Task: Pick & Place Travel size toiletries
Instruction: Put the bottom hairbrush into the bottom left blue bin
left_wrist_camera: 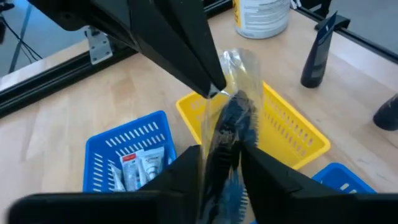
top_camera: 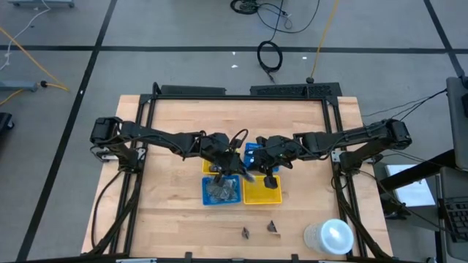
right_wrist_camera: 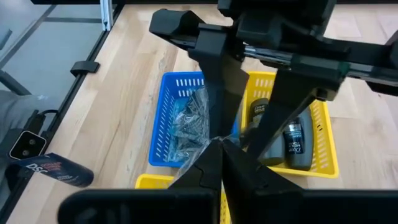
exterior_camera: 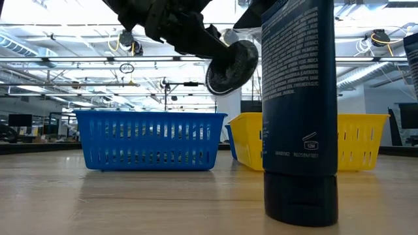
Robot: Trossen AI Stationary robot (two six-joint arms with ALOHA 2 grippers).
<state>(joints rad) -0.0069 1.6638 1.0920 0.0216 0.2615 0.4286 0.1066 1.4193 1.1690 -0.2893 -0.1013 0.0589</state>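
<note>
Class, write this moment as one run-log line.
left gripper: shut on clear packet | right gripper: pinching clear packet's top | position: above blue basket and yellow basket

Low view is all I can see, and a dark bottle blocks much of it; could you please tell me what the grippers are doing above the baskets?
Observer: The left gripper and the right gripper both grip one clear plastic bag with a dark, blue-marked item inside.
Operator: Thank you. Is anything in a blue basket?
Observer: Yes, small white tubes lie in a blue slatted plastic basket.
Operator: And the yellow one?
Observer: Dark bottles lie in a yellow slatted plastic basket.
</note>
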